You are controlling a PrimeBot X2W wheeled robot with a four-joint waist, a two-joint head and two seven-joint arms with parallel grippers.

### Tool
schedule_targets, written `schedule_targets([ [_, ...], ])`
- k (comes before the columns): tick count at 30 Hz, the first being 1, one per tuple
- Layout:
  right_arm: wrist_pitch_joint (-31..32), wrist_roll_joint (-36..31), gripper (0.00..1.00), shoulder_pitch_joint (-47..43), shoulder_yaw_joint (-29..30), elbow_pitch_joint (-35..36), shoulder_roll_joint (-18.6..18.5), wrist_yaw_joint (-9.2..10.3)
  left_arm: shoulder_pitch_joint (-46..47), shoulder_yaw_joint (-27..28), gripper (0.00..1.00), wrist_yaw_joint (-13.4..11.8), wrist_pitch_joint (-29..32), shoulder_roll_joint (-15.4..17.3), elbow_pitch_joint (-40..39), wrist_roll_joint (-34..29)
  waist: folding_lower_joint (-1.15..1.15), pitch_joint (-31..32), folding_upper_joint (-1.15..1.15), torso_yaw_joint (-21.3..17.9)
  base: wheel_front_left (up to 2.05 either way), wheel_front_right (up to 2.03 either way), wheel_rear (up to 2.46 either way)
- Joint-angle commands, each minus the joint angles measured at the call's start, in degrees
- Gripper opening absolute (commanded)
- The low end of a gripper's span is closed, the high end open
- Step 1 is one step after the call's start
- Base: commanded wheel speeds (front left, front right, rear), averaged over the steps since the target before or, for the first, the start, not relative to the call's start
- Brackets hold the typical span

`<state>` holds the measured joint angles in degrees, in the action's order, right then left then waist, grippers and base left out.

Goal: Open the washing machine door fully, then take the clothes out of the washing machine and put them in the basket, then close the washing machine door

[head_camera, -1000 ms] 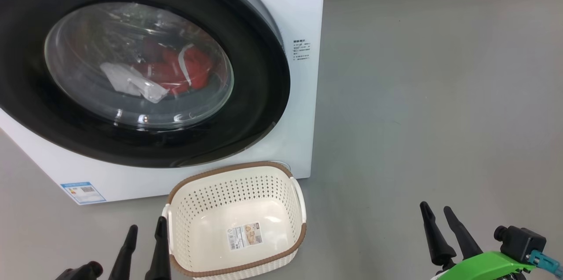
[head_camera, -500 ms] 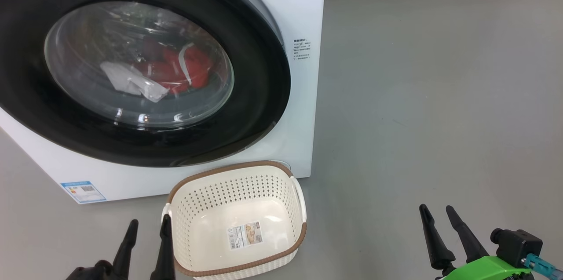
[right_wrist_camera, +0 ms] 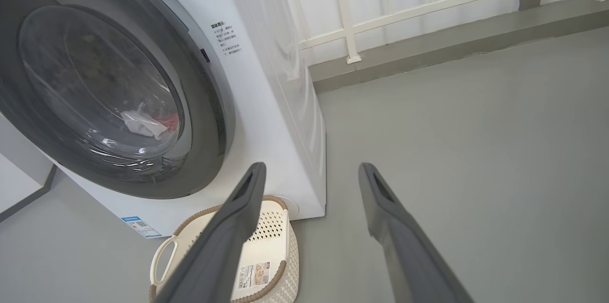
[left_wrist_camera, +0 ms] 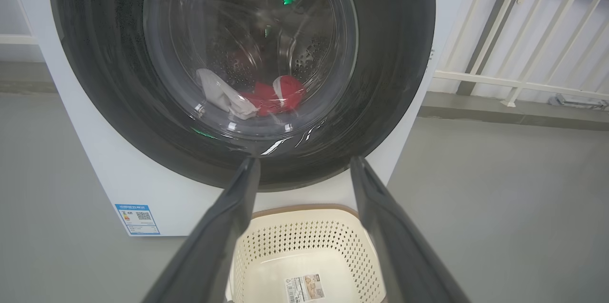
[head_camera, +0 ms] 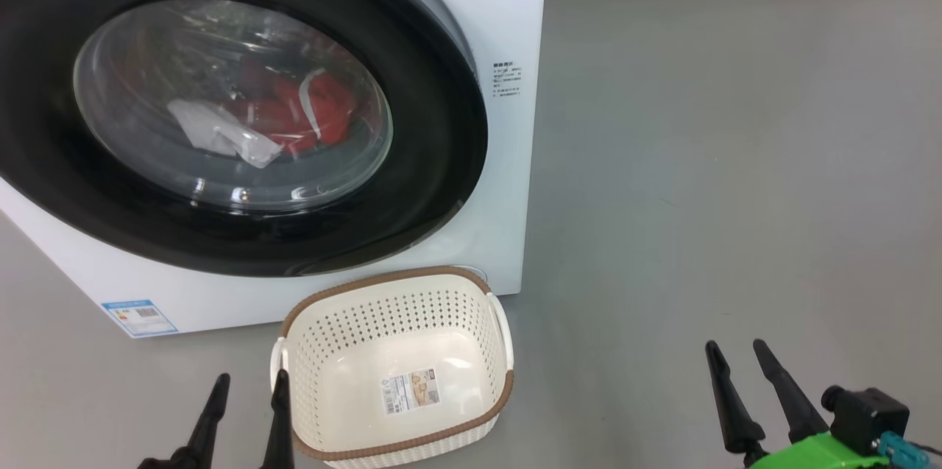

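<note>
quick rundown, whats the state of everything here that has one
washing machine door, shut
clothes, inside the drum behind the glass
basket, upright on the floor in front of the machine, empty
left pincer, open, holding nothing
right pincer, open, holding nothing

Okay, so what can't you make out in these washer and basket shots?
clothes, head view: glare on the washing machine door's glass blurs them; piece count unclear.
washing machine door, head view: left and top cut by picture edges.
printed label on the washing machine, head view: too small to read.
basket, left wrist view: near end cut by bottom edge, sides behind left gripper.
</note>
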<state>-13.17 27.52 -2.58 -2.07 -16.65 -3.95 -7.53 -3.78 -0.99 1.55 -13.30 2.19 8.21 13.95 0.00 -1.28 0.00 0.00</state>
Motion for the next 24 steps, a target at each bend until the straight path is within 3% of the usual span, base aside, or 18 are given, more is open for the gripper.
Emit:
schedule_targets([
  [1,-1.0,-1.8,1.0,-0.4,-0.8,1.6,-1.0,0.04,0.5,1.7,1.0,-0.2,-0.9,0.6,-1.3,-1.6,0.0,0.0,0.0,0.0,0.0,0.0,0.0],
  [6,-1.8,-3.9,1.0,-0.9,-0.5,1.5,-1.1,0.04,0.2,1.8,1.0,-0.2,-1.7,0.7,-1.4,-4.2,0.0,0.1,0.0,0.0,0.0,0.0,0.0],
  [24,-1.8,-4.0,1.0,-1.2,0.8,2.5,-0.7,0.04,0.3,3.3,1.0,0.9,-1.7,0.7,0.3,0.0,0.0,0.0,0.0,0.0,0.0,0.0,0.0],
])
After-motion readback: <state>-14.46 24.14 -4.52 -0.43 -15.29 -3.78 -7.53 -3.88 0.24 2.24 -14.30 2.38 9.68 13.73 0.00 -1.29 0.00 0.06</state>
